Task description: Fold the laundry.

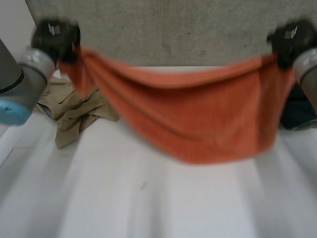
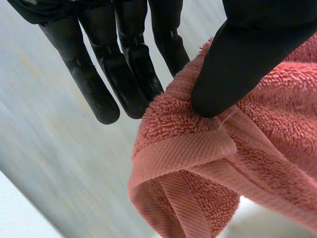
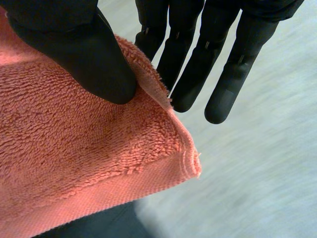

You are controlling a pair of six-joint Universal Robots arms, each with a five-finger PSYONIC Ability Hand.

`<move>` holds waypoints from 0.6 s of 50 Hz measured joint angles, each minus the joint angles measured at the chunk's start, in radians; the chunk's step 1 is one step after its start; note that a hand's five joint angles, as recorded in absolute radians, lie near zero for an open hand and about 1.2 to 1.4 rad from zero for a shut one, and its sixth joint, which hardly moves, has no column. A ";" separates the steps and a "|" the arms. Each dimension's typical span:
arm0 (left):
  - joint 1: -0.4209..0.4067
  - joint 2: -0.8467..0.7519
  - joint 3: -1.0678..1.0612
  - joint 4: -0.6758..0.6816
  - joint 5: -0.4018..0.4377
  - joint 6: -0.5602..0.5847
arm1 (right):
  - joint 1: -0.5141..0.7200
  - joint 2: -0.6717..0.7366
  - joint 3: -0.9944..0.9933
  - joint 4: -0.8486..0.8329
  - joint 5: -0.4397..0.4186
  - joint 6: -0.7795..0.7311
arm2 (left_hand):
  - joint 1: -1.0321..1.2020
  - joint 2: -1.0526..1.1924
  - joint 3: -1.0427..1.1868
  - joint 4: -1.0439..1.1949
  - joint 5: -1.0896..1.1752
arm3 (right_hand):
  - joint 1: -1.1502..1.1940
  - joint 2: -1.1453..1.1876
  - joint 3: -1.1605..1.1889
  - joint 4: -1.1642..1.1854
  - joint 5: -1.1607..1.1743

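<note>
Towel of orange terry cloth (image 1: 198, 119) hangs stretched across the middle of the head view, sagging over the white surface (image 1: 148, 198). Left robot hand (image 1: 54, 37), upper left of the frame, pinches one top corner between thumb and straight fingers. Right robot hand (image 1: 290, 39), upper right, pinches the other corner likewise. Crumpled beige garment (image 1: 74, 111) lies on the surface at left; dark cloth (image 1: 297, 111) at right.
</note>
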 measured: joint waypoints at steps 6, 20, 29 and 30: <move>-0.032 0.022 0.016 0.410 -0.008 -0.005 | 0.027 -0.077 0.033 -0.387 0.034 0.150 | 0.000 0.003 0.000 0.000 0.000 | 0.000 0.000 0.000 0.000 0.000; -0.041 -0.010 -0.152 0.350 -0.005 0.001 | 0.028 -0.072 0.173 -0.261 -0.099 0.164 | 0.000 0.008 0.005 0.000 0.018 | 0.000 0.000 0.000 0.000 0.002; -0.051 -0.067 -0.438 0.295 -0.005 0.088 | 0.026 0.060 0.315 -0.096 -0.117 0.119 | 0.000 0.007 0.004 -0.001 0.018 | 0.000 0.000 0.000 0.000 0.002; -0.051 -0.067 -0.459 0.291 -0.005 0.099 | 0.025 0.064 0.329 -0.090 -0.119 0.113 | 0.000 -0.006 -0.004 -0.010 0.015 | 0.000 0.000 0.000 0.000 0.003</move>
